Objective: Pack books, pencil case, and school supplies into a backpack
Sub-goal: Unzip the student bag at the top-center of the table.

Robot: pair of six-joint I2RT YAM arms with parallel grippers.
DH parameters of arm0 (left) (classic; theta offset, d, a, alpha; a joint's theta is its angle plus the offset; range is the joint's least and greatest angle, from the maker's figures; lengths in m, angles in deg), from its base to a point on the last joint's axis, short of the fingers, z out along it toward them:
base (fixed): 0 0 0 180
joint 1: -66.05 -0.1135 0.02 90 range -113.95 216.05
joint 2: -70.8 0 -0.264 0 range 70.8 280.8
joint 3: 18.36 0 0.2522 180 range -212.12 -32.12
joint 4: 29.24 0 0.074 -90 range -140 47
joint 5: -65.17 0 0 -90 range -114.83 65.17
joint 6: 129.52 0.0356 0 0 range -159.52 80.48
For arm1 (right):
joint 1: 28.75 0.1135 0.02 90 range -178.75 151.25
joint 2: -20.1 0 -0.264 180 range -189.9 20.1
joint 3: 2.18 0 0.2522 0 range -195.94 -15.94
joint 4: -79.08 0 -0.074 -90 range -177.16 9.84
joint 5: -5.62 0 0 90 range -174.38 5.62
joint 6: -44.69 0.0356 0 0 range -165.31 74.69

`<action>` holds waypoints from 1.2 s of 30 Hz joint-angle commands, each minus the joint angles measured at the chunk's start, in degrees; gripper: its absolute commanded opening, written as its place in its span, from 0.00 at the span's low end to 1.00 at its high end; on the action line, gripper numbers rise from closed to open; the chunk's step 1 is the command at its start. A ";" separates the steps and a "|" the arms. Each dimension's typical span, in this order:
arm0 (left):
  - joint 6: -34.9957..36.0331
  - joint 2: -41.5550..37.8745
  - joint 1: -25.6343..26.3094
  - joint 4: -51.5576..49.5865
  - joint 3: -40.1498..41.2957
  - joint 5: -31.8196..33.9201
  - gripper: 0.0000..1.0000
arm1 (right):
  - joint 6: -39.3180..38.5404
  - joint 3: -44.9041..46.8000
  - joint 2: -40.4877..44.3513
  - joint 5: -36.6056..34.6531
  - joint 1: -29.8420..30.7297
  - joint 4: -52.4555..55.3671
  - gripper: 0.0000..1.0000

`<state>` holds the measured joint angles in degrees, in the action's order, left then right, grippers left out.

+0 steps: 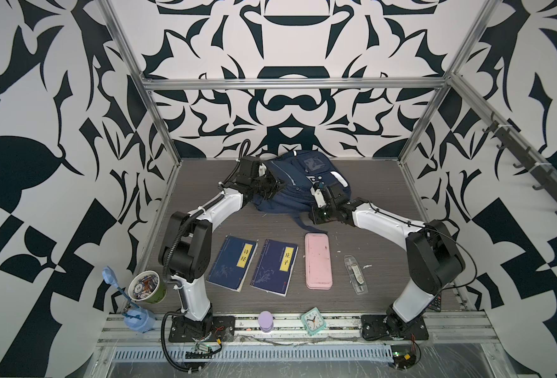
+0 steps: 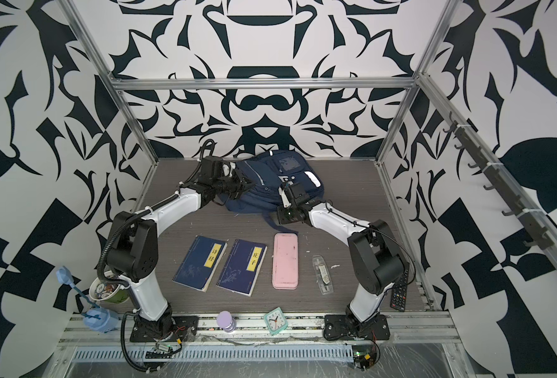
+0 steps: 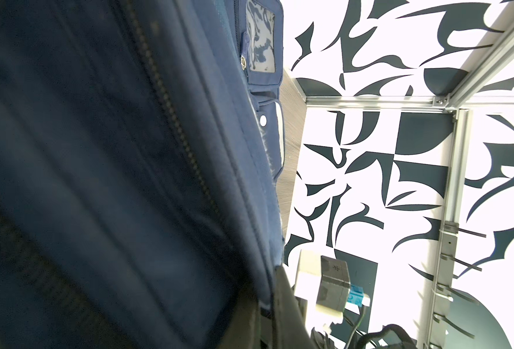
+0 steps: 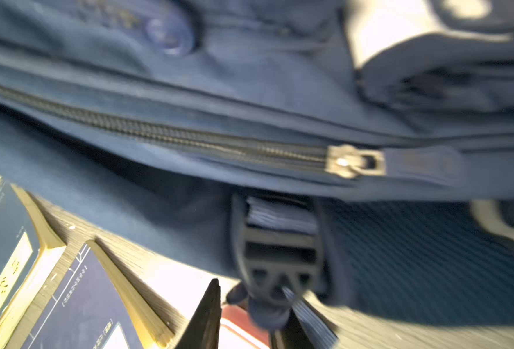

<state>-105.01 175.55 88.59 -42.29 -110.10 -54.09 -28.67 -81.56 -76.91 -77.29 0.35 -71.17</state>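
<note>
Backpack (image 1: 300,176) lies flat at far middle of table (image 1: 205,203). In the right wrist view the zip teeth are meshed up to the slider (image 4: 352,161), so its inside is not visible. Two books (image 1: 232,263), pencil case (image 1: 318,261) and clear school supplies packet (image 1: 355,270) lie in a row on the near half of the table, outside the bag and well apart from it. Left gripper (image 1: 277,187) is against the bag's left side with jaws pressed together; can't tell if fabric is caught. Right gripper (image 4: 246,302) is at the bag's near edge by a strap buckle (image 4: 276,256), jaws slightly spread and not clamped on anything. Paper cup (image 1: 157,294) at front left holds small round pieces.
</note>
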 commanded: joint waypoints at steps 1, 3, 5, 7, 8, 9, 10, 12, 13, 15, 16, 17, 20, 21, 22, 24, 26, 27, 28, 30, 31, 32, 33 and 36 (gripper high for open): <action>0.95 -0.54 -0.47 2.33 -3.45 -1.16 0.00 | 1.06 -0.96 3.70 -2.20 -0.86 0.84 0.29; 0.94 -0.42 -0.46 2.04 -3.99 -1.42 0.00 | 1.28 -0.95 4.54 -2.31 -1.04 1.57 0.29; 0.98 -0.26 -0.46 1.84 -4.46 -1.47 0.00 | 1.70 -0.50 5.66 -1.96 -1.32 1.67 0.29; 0.93 -0.24 -0.47 1.60 -4.82 -1.51 0.00 | 2.25 0.03 6.76 -0.90 -1.51 1.46 0.29; 0.91 -0.27 -0.48 1.51 -4.98 -1.51 0.00 | 2.44 0.16 7.04 -0.56 -1.58 1.27 0.29; 1.03 -0.19 -0.41 1.49 -5.04 -1.51 0.00 | 2.66 0.45 7.06 -0.26 -1.53 0.93 0.28; 1.02 -0.16 -0.50 1.49 -5.16 -1.51 0.00 | 2.82 0.66 6.81 0.22 -1.60 0.67 0.28; 0.98 -0.07 -0.46 1.36 -5.39 -1.51 0.00 | 3.06 0.56 5.76 0.91 -1.60 0.57 0.28; 1.04 0.01 -0.53 1.31 -5.52 -1.57 0.00 | 3.17 0.43 5.08 1.17 -1.64 0.38 0.28; 1.03 0.10 -0.48 1.09 -5.83 -1.68 0.00 | 3.23 0.80 4.17 1.22 -1.63 -0.36 0.28; 1.00 0.10 -0.47 1.05 -5.83 -1.75 0.00 | 3.14 1.02 3.70 1.08 -1.68 -0.96 0.29; 1.07 0.02 -0.49 0.96 -5.79 -1.77 0.00 | 3.05 1.11 3.24 0.76 -1.72 -1.19 0.29; 1.22 -0.15 -0.46 0.72 -5.83 -1.76 0.00 | 2.57 1.07 1.86 -0.16 -2.25 -1.01 0.33; 1.31 -0.23 -0.49 0.55 -5.84 -1.75 0.00 | 2.48 1.20 1.75 -0.40 -2.32 -1.25 0.34; 1.34 -0.23 -0.52 0.43 -5.81 -1.70 0.00 | 2.33 1.35 1.65 -0.50 -2.31 -1.22 0.35; 1.46 -0.41 -0.53 0.30 -5.79 -1.73 0.00 | 2.03 1.59 1.65 -0.35 -2.36 -1.55 0.38; 1.55 -0.49 -0.48 0.26 -5.70 -1.70 0.00 | 1.82 1.77 1.65 -0.46 -2.30 -1.57 0.41; 1.53 -0.48 -0.48 0.26 -5.61 -1.76 0.00 | 1.62 1.82 1.65 -0.71 -2.33 -1.53 0.42; 1.60 -0.51 -0.50 0.26 -5.61 -1.72 0.00 | 1.34 1.88 1.81 -0.97 -2.32 -1.40 0.43; 1.59 -0.49 -0.48 0.26 -5.66 -1.70 0.00 | 0.97 2.32 2.05 -1.34 -2.49 -1.61 0.45; 1.60 -0.42 -0.53 0.26 -5.77 -1.74 0.00 | 0.83 2.63 2.02 -1.19 -2.51 -2.11 0.45; 1.60 -0.35 -0.50 0.23 -5.85 -1.73 0.00 | 0.78 2.86 1.85 -0.78 -2.56 -2.56 0.46; 1.60 -0.27 -0.48 0.21 -6.00 -1.81 0.00 | 0.78 2.90 1.51 -0.18 -2.65 -2.92 0.45; 1.46 0.14 -0.49 0.24 -6.29 -1.77 0.00 | 1.66 3.99 1.30 3.08 -2.65 -5.09 0.39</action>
<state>-104.23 176.31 88.49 -45.61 -112.68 -54.66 -27.23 -78.66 -76.48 -76.39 -2.07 -73.09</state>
